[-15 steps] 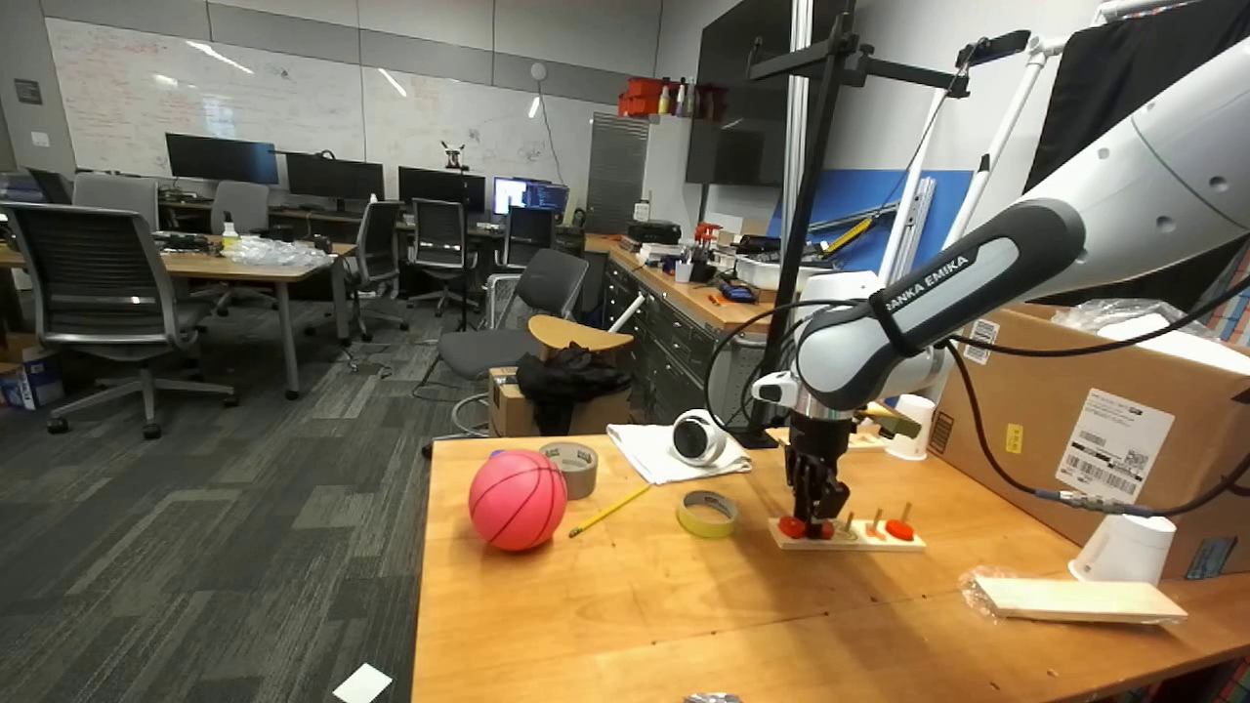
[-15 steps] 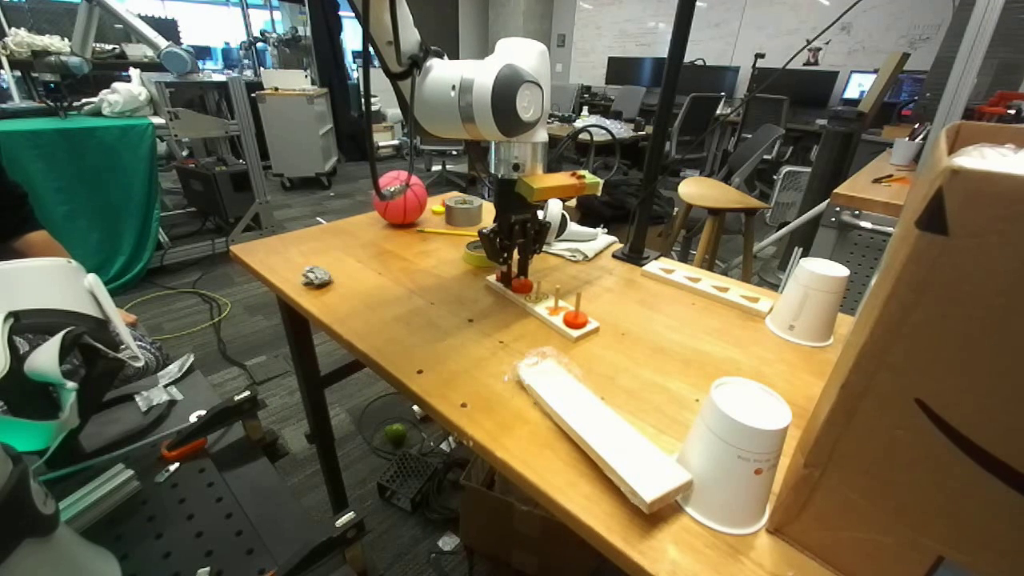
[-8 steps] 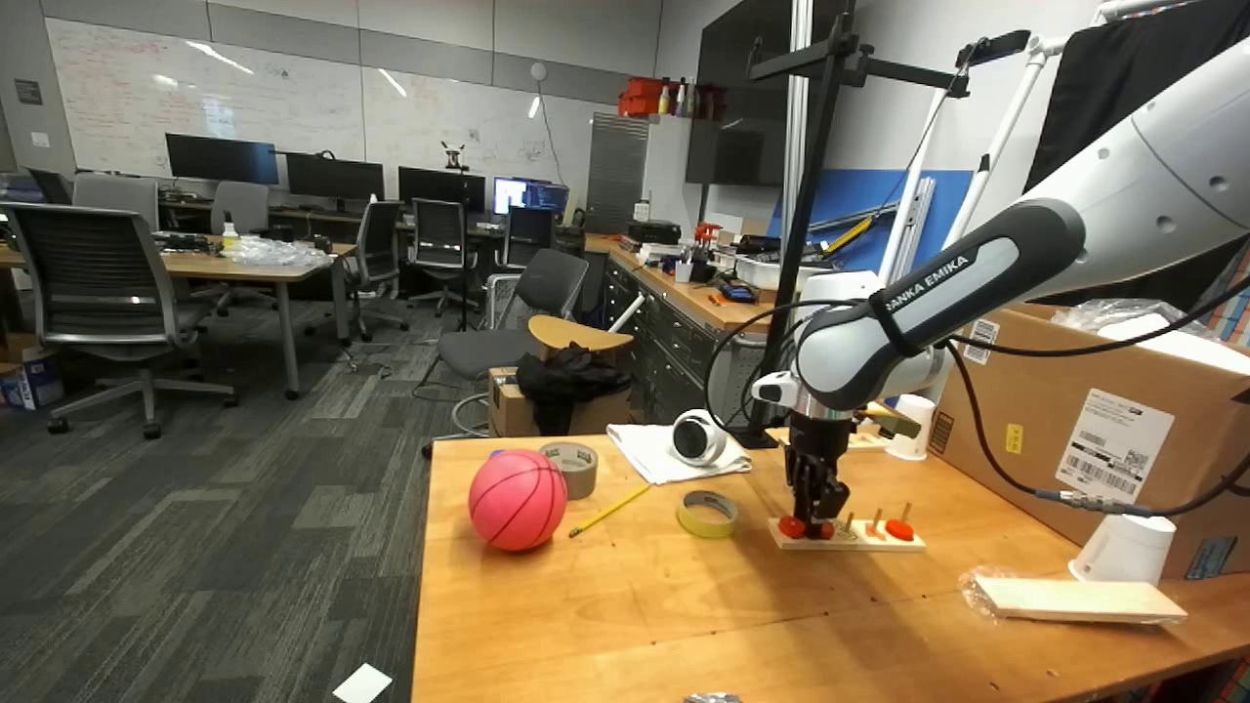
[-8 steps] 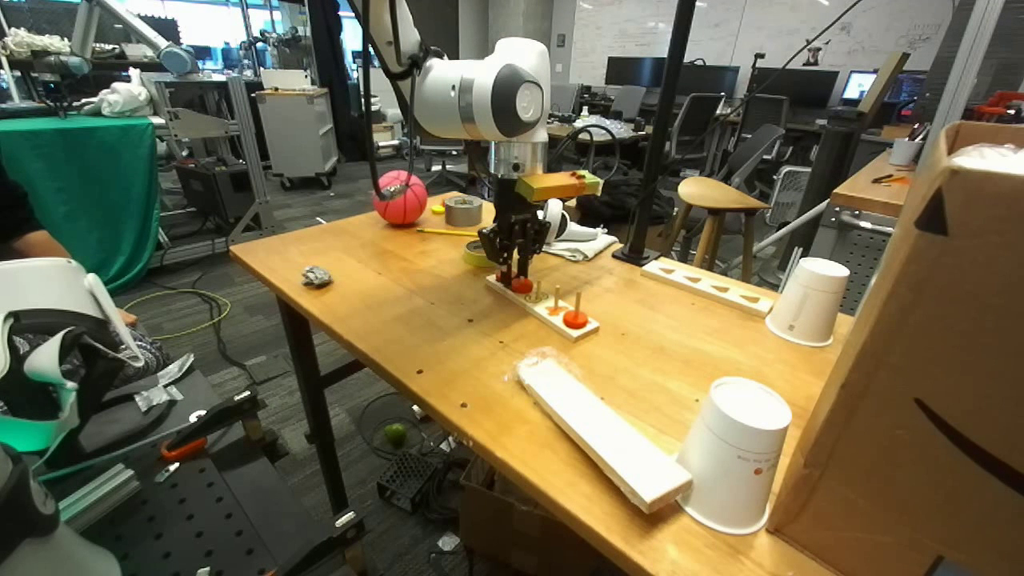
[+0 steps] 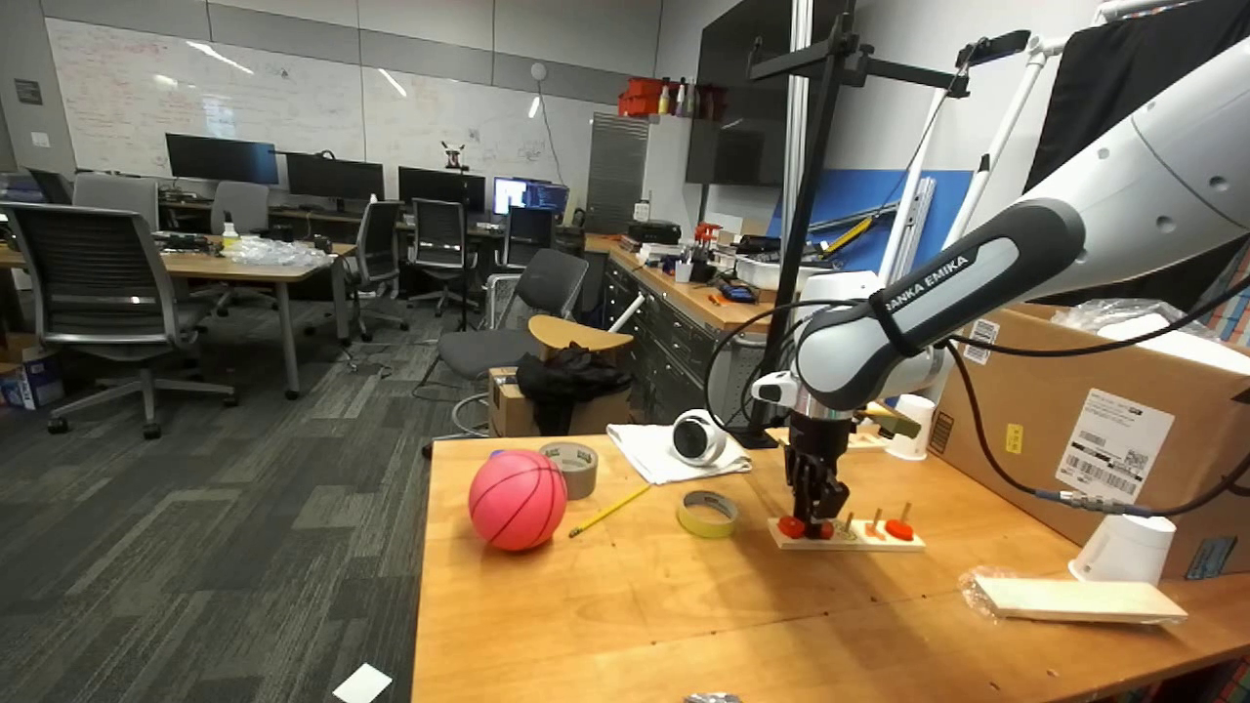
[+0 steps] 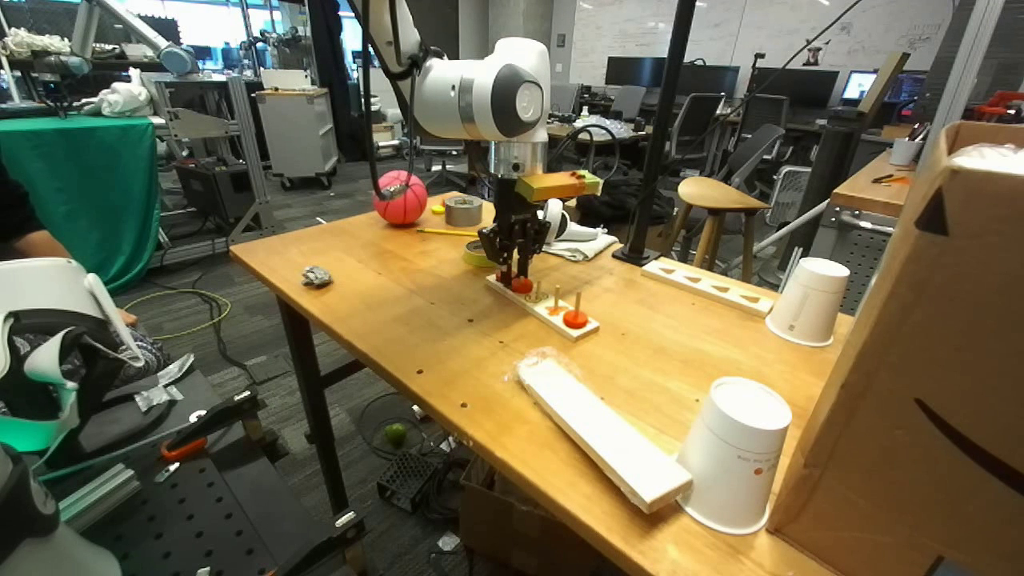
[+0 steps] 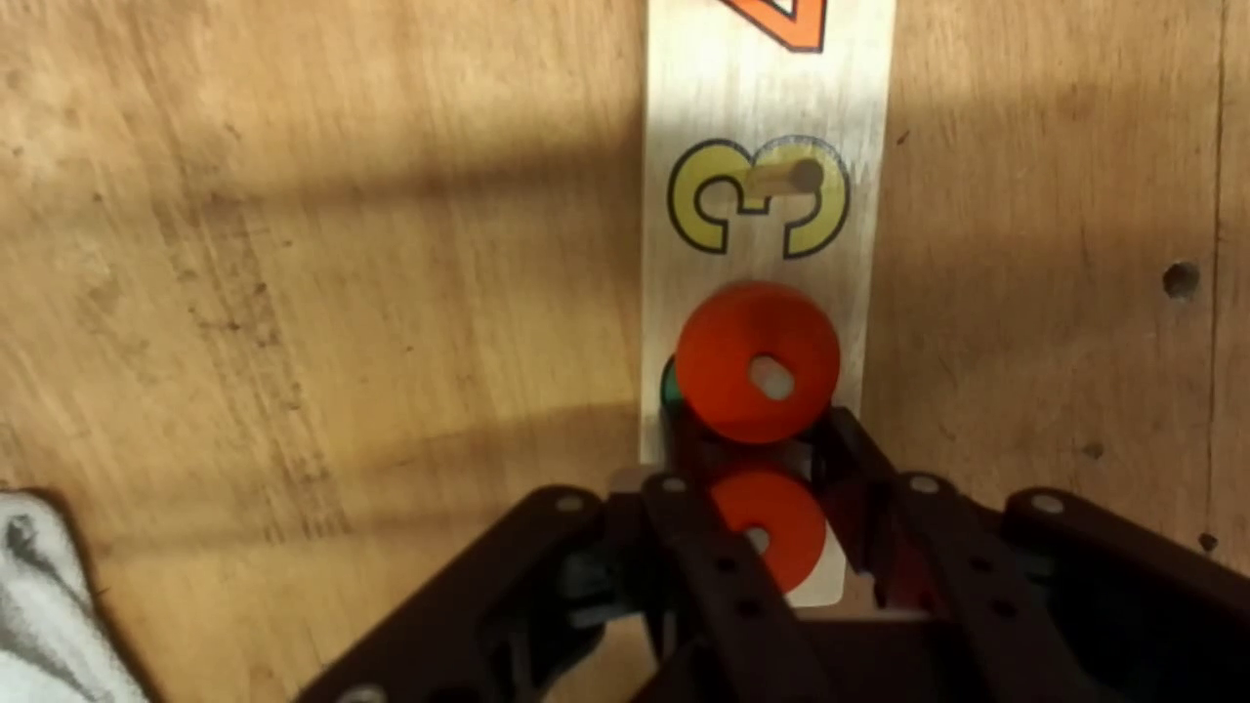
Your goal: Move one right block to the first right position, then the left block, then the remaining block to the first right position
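Wooden table (image 6: 384,308): between its long edges, a pegboard (image 7: 762,98) carries three red blocks (image 6: 572,322); jaws grip the middle block (image 7: 742,337) on the second peg (image 7: 771,378). Likely unfinished: release remains; completed moves, unclear.

Streaks of light (image 5: 220,58) gleam on a whiteboard (image 5: 312,112) at the upper left of an exterior view, facing me above a row of monitors (image 5: 335,180), office chairs (image 5: 93,278) and patterned gray carpet (image 5: 293,508). Dark drawers (image 5: 656,332) sit under a wooden worktop (image 5: 723,310), right of center. In an exterior view, bright windows (image 6: 216,30) glare at the upper left, beyond a gray cart (image 6: 298,134); green cloth (image 6: 80,200) hangs at the left edge and a wooden stool (image 6: 720,194) stands upper right.
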Controlling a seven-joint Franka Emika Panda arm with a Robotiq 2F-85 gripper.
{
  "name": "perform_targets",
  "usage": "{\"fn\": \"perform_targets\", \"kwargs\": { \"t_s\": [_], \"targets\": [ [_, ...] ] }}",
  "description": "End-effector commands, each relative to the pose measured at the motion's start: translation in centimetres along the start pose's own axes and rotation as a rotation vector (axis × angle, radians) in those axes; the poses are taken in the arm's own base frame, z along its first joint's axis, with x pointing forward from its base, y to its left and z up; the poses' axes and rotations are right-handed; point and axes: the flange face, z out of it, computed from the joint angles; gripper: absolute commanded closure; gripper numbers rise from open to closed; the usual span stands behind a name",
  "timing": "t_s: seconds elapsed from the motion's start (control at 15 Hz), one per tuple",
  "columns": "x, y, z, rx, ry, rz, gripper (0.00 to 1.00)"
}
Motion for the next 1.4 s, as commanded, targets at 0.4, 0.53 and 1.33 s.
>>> {"fn": "perform_targets", "kwargs": {
  "t_s": [0.4,0.53,1.33],
  "targets": [
    [0.8,0.4,-0.9,-0.012,0.013,-0.025,0.19],
    [1.7,0.6,-1.2,-0.015,0.016,-0.039,0.04],
    [3.6,0.5,-1.3,-0.017,0.004,-0.051,0.00]
  ]
}}
